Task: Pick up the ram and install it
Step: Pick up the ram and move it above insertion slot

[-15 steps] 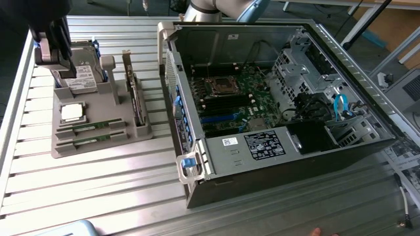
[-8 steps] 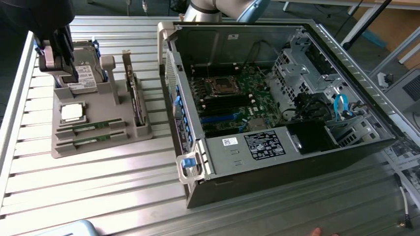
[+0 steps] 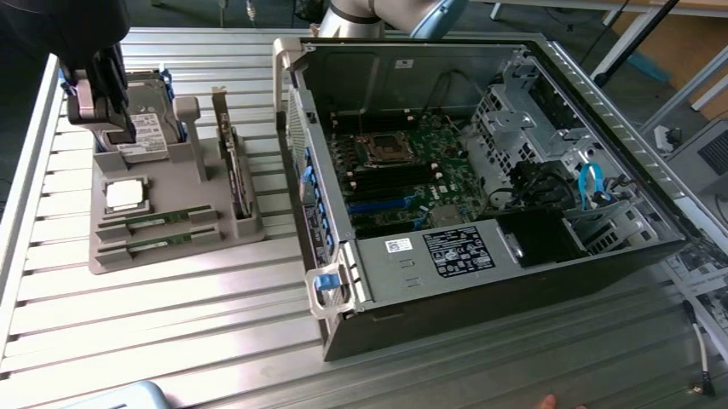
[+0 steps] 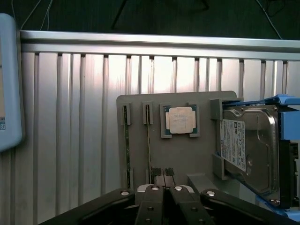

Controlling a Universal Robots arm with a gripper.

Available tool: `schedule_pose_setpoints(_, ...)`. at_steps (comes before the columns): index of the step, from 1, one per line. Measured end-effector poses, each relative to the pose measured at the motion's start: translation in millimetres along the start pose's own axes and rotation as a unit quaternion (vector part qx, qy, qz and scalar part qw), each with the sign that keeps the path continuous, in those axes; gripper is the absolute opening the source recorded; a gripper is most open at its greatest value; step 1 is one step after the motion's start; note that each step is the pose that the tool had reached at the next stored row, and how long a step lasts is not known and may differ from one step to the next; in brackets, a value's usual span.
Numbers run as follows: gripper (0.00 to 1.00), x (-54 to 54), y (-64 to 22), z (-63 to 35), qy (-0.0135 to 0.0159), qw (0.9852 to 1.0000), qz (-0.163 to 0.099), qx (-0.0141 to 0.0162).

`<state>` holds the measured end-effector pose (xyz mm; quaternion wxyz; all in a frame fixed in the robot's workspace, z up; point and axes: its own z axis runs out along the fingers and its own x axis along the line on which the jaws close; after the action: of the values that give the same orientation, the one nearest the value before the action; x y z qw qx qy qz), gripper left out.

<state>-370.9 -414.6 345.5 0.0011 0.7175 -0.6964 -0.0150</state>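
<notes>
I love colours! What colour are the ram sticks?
Green; the ram sticks show best in the exterior view.

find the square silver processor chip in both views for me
Exterior view: processor chip in the grey tray's square pocket, on the exterior view's left of the computer case.
Wrist view: same pocket, between the ram sticks and the hard drive.
Shared landmark: the hard drive beside it on the tray.
</notes>
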Motion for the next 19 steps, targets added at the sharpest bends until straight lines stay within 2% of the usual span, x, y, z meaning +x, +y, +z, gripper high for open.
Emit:
schedule_pose_setpoints(1,0.11,0.0,0.0,0.0,0.0,1.0,0.0,0.0)
schedule_pose_setpoints(3,0.23,0.0,0.0,0.0,0.0,1.0,0.0,0.0)
schedule_pose_setpoints(4,0.23,0.0,0.0,0.0,0.0,1.0,0.0,0.0)
schedule_pose_setpoints(5,0.3,0.1,0.0,0.0,0.0,1.0,0.0,0.0)
schedule_pose_setpoints(10,0.3,0.1,-0.1,2.9,-0.0001,1.0,0.0,0.0001)
schedule_pose_setpoints(19,0.3,0.5,-0.4,18.8,0.0,1.0,0.0,0.0)
